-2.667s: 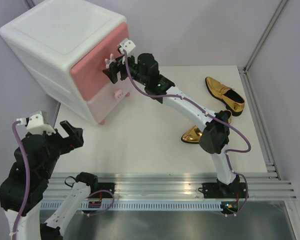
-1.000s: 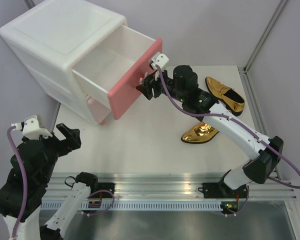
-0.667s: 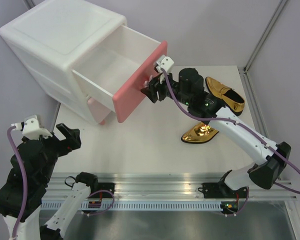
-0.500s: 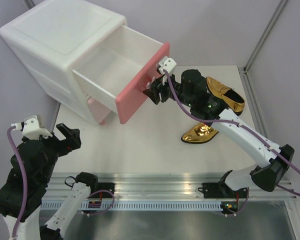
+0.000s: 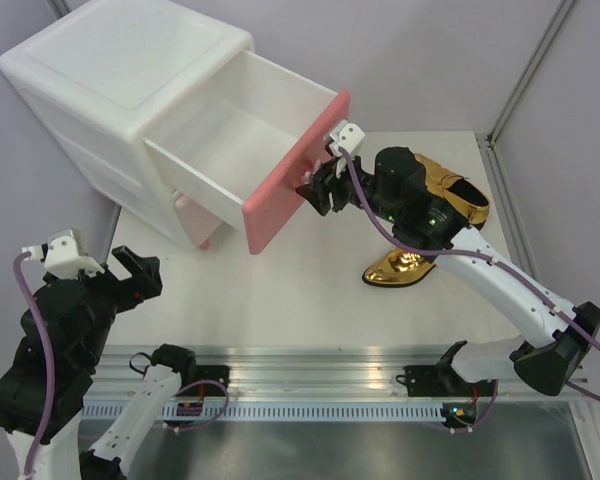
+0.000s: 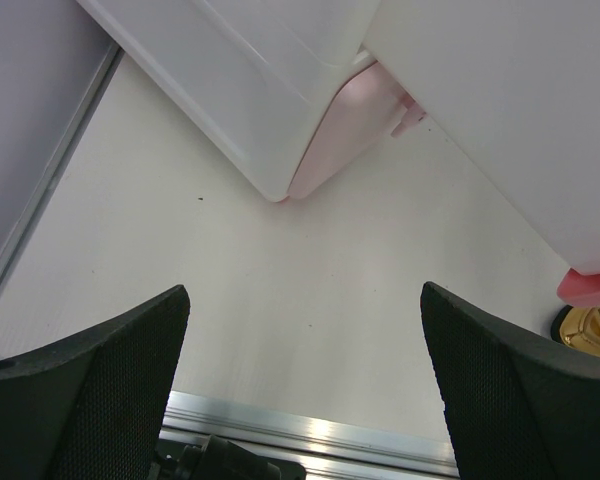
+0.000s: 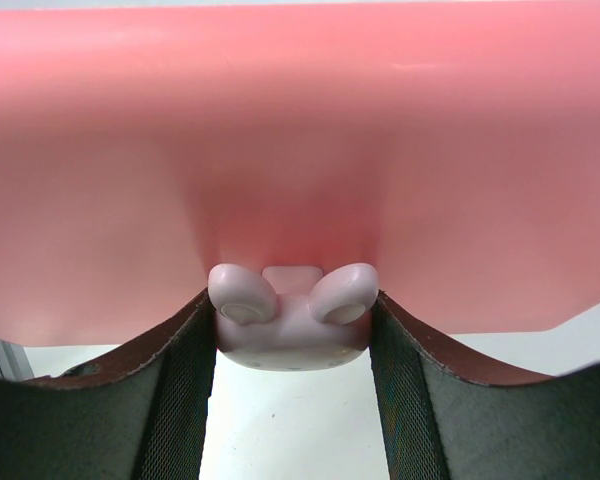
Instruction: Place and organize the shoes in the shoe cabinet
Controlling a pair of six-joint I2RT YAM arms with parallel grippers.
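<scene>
The white shoe cabinet (image 5: 120, 70) stands at the back left; its upper drawer with the deeper pink front (image 5: 295, 175) is pulled far out and looks empty inside. My right gripper (image 5: 315, 190) is shut on that drawer's bunny knob (image 7: 292, 315), fingers on both sides of it. Two gold shoes lie on the table: one (image 5: 450, 190) at the back right partly behind my right arm, one (image 5: 398, 268) under the arm. My left gripper (image 5: 130, 272) is open and empty near the front left edge. The pale pink lower front (image 6: 345, 130) is shut. No green shoes show.
The metal rail (image 5: 330, 365) runs along the table's front edge. A frame post and side rail (image 5: 515, 220) border the right side. The grey wall stands close to the cabinet's left.
My right gripper has pulled the upper drawer out from shut to wide open, moving right and toward me. The left arm has stayed in place.
</scene>
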